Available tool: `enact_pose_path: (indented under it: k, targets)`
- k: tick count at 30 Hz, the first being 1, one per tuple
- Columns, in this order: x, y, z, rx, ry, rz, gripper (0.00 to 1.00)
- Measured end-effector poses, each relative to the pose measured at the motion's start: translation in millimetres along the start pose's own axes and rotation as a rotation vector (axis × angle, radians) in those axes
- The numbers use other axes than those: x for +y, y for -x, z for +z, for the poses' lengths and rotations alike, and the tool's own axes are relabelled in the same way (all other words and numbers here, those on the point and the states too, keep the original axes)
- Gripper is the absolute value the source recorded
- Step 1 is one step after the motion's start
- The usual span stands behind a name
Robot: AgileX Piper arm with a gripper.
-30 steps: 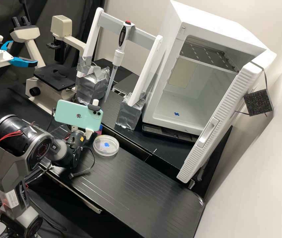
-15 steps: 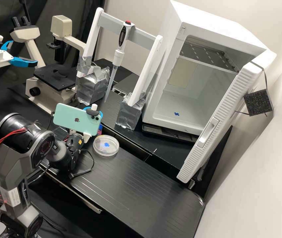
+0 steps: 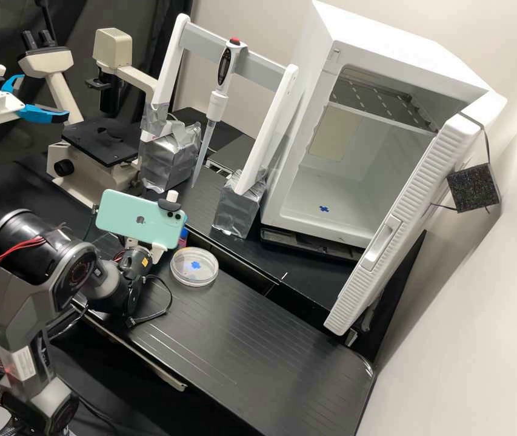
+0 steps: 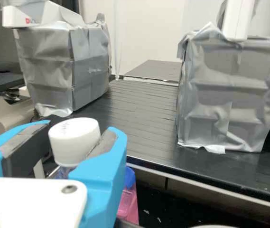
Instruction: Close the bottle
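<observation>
The arm's gripper (image 3: 159, 252) is at the back left of the black bench, mostly hidden behind the mint-green phone mounted on it. In the wrist view the blue-fingered gripper (image 4: 81, 128) is shut on a white screw cap (image 4: 74, 140), one finger at each side. Beneath that cap, part of a clear bottle (image 4: 61, 172) shows between the fingers; its lower part is hidden. Whether the cap sits fully down on the neck I cannot tell.
Close beside the fingers stands a pink bottle with a blue lid (image 4: 130, 177). A clear round dish (image 3: 194, 267) lies right of the arm. Silver-wrapped blocks (image 4: 229, 95) carry the pipette stand behind. The white cabinet's open door (image 3: 385, 242) hangs at the right.
Blue finger parts that showed beside the phone half a second ago are now hidden behind it. The arm's upper joint has shifted slightly left; the phone has tilted slightly since a second ago.
</observation>
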Motion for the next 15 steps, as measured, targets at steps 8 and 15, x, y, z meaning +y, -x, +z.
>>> enact_pose_path:
  k: [8, 15]
  targets:
    - [7.7, 25, -2, 0.022, 0.008, 0.014, 1.00]
    - [16.2, 55, -10, 0.103, 0.010, 0.125, 1.00]
